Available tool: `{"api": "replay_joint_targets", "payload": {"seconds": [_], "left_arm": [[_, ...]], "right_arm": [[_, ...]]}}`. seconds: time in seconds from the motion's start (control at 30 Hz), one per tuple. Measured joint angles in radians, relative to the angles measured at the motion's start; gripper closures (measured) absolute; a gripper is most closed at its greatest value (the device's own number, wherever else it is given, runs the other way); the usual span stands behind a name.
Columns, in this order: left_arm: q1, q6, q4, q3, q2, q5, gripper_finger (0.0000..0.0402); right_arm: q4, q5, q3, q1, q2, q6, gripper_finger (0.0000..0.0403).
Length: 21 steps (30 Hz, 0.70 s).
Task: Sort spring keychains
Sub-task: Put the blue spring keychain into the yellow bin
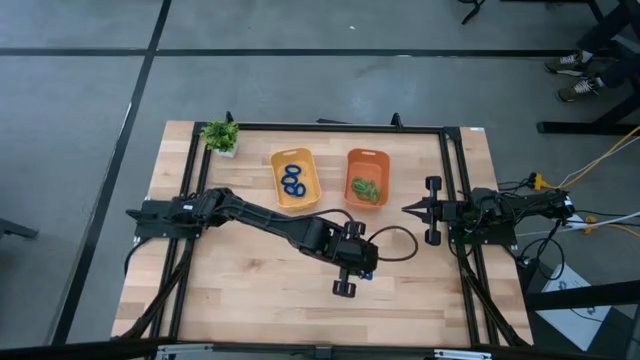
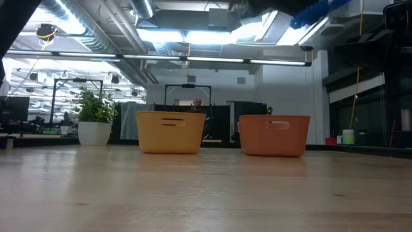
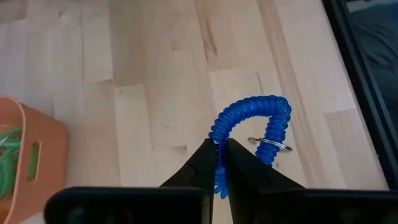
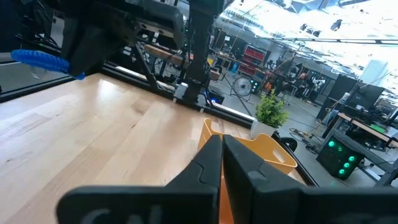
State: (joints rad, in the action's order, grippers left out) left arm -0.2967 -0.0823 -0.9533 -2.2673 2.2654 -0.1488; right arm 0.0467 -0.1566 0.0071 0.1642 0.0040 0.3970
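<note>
My left gripper (image 1: pixel 362 268) is over the middle of the table, nearer its near edge, and is shut on a bright blue spring keychain (image 3: pixel 249 112). The same keychain shows high above the table in the low view (image 2: pixel 315 13) and far off in the right wrist view (image 4: pixel 38 59). More blue keychains (image 1: pixel 292 181) lie in the yellow bin (image 1: pixel 277 160). Green keychains (image 1: pixel 367 189) lie in the orange bin (image 1: pixel 351 160). My right gripper (image 1: pixel 408 210) waits shut and empty near the table's right side, just right of the orange bin. My left gripper pinches one side of the blue coil loop (image 3: pixel 217 138) between its two fingers (image 3: pixel 202 160). The rest of the loop arcs out past the fingertips, with a small metal ring (image 3: pixel 272 147) on its other side. The keychain is lifted clear of the table.
A small potted plant (image 1: pixel 220 135) stands at the far left corner. The two bins sit side by side toward the far edge, yellow (image 2: pixel 170 132) left of orange (image 2: pixel 273 135). A black frame rail (image 1: pixel 455 180) runs along the table's sides. Bare wood lies along the near part.
</note>
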Motion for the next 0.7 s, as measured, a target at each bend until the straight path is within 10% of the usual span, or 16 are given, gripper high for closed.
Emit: {"api": "replay_joint_targets", "payload": {"seconds": [0.7], "left_arm": [[0.057,-0.035,-0.176,0.034,-0.008,-0.004,0.0386]], "right_arm": [[0.0,0.0,0.0,0.0,0.0,0.0,0.0387]]}}
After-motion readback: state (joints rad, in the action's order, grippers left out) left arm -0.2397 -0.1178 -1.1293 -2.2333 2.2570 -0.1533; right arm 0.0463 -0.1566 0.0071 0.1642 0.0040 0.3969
